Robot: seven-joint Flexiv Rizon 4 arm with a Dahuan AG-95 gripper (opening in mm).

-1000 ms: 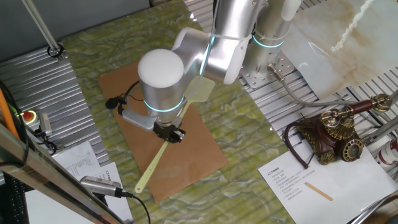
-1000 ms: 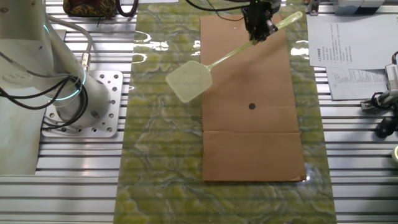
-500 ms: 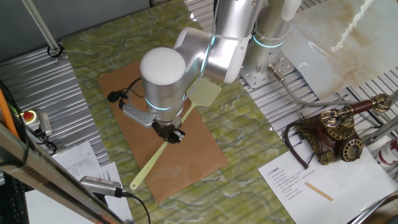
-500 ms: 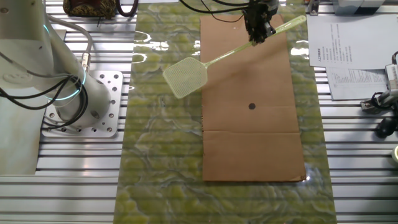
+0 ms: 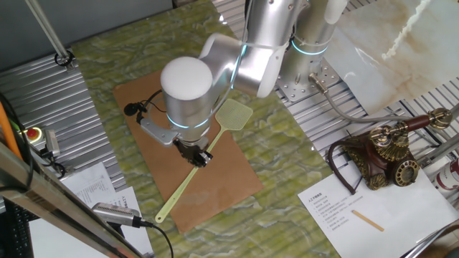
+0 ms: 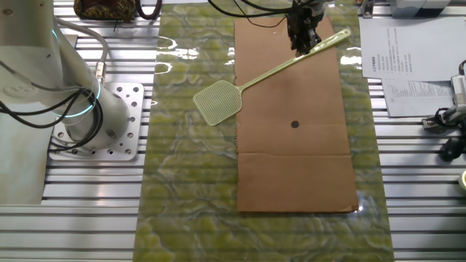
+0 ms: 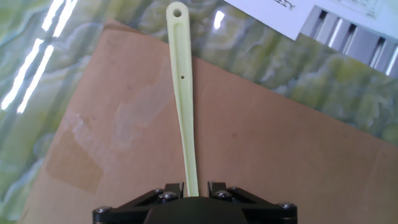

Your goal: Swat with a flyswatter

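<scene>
The flyswatter is pale yellow-green with a long thin handle (image 7: 185,93) and a squarish mesh head (image 6: 217,102). My gripper (image 6: 304,44) is shut on the handle about a third of the way from its free end. The gripper also shows under the arm in one fixed view (image 5: 199,156) and at the bottom of the hand view (image 7: 194,186). The swatter lies low and slanted across the brown board (image 6: 291,167). Its head (image 5: 234,115) is past the board's edge, over the green marbled mat. The handle's end with a hole (image 7: 177,10) points at the far board edge.
A small black dot (image 6: 295,124) marks the board's middle. An antique telephone (image 5: 384,154) and paper with a small tan stick (image 5: 367,220) sit at the right. The arm's base (image 6: 87,109) stands left of the mat. Paper sheets (image 6: 415,58) lie beside the board.
The swatter has swung down: its head has dropped closer to the mat and the handle lies flatter. The gripper has stayed near the same spot over the board, still holding the handle.
</scene>
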